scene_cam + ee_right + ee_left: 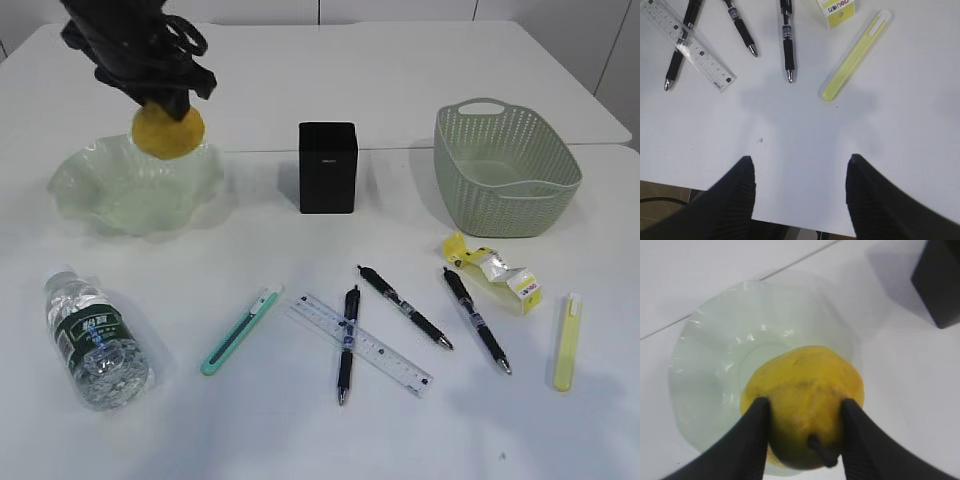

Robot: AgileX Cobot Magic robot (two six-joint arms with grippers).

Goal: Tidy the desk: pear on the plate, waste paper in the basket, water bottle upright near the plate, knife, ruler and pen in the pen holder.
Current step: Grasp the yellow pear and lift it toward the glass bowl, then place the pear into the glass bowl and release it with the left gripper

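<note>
In the exterior view, the left gripper (170, 105) clamps the pear (168, 131) just above the back of the plate (100, 195); the water bottle (95, 337) lies on its side on the desk (300, 440).

The left wrist view shows the fingers (752, 432) pressing the pear's sides over the plate.

In the right wrist view, the right gripper (800, 192) hangs with jaws apart, empty, near the yellow knife (855, 55).

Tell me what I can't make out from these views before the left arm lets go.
- Gap between pear and plate: hidden by the pear itself in the left wrist view; unclear in the exterior view.
- Pen holder: cut by the left wrist frame edge.
- Ruler markings: too small to read.
- Right gripper: outside the exterior frame.
</note>
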